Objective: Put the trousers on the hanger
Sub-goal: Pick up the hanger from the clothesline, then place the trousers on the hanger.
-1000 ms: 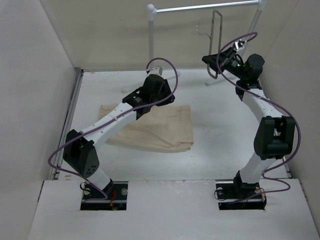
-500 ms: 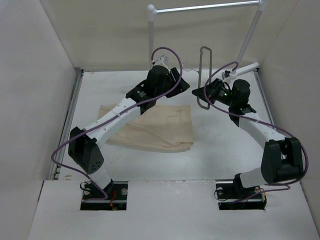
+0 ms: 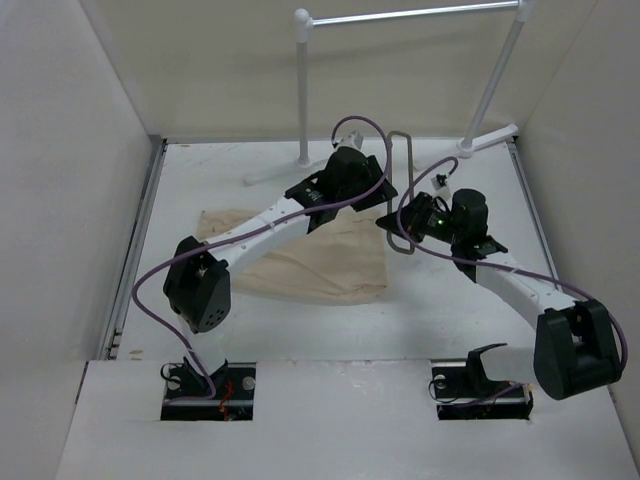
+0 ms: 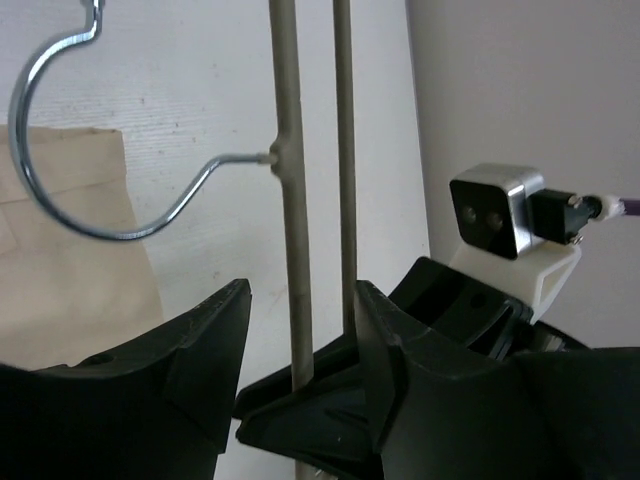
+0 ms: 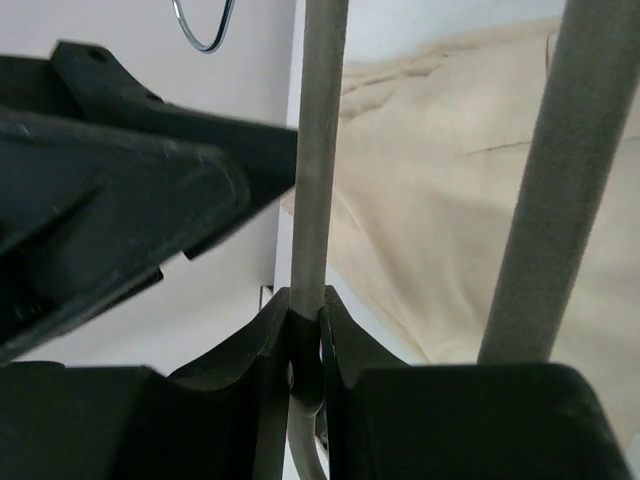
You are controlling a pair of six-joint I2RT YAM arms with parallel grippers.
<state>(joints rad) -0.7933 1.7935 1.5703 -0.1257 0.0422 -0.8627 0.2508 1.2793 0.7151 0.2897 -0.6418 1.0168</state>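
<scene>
– Right hand (image 5: 305, 320) is clenched on one thin grey bar of the hanger (image 5: 318, 150), the wire pinched tight between its pads. See it?
– Yes. And the left hand (image 4: 300, 300)?
– Released. Its fingers stand apart and straddle both long bars, with a clear gap on the hook side, so it grips nothing yet. The hook (image 4: 130, 235) curls off towards the trousers (image 3: 330, 265).
– Where do those lie?
– Flat and wrinkled on the desk (image 3: 450, 300), left of its middle, partly under the left arm. The hanger sits between the two hands, just beside the cloth's right edge.
– So the step is a handover, or a shared hold?
– That's my reading. To do it well, I'd close the left hand squarely on one bar only, close to the right hand's grip, before the right lets go; catching both bars could twist the wire. Then I'd turn the loop open towards the cloth, so a leg can be fed through without snagging the hook.
</scene>
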